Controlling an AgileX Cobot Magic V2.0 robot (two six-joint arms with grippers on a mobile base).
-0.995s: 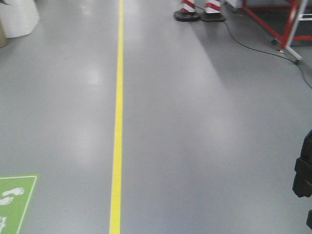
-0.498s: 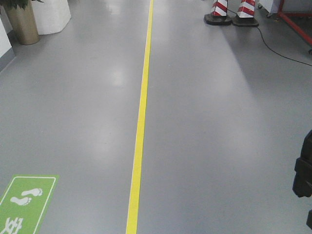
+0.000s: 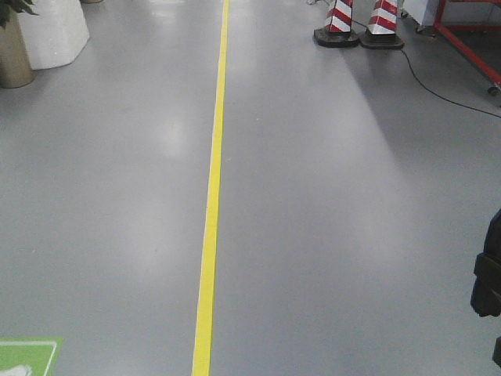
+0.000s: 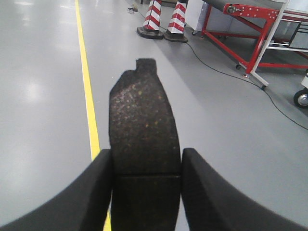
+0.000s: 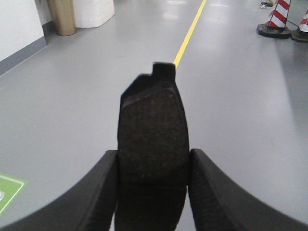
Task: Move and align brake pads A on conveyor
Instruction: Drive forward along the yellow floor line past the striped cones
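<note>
Each gripper holds one brake pad A over the grey floor. In the left wrist view my left gripper [image 4: 147, 151] is shut on a dark speckled pad [image 4: 142, 106], its grooved middle between the fingers and its end tab pointing away. In the right wrist view my right gripper [image 5: 154, 152] is shut on a second dark pad [image 5: 153, 110] in the same way. What looks like the end of the conveyor [image 4: 250, 4], a dark belt on a red frame, shows far off at the top right of the left wrist view. The front view shows part of my right gripper at its right edge.
A yellow floor line [image 3: 211, 204] runs ahead. Two red-and-white cones [image 3: 360, 23] and a black cable [image 3: 446, 90] lie at the far right beside a red frame [image 3: 470, 47]. A planter [image 3: 12, 51] and a white block [image 3: 51, 31] stand far left. A green mat corner [image 3: 27, 356] is near left.
The front view has shifted: the green footprint mat has slid down into the lower left corner. The yellow line and the cones have moved a little left since half a second ago.
</note>
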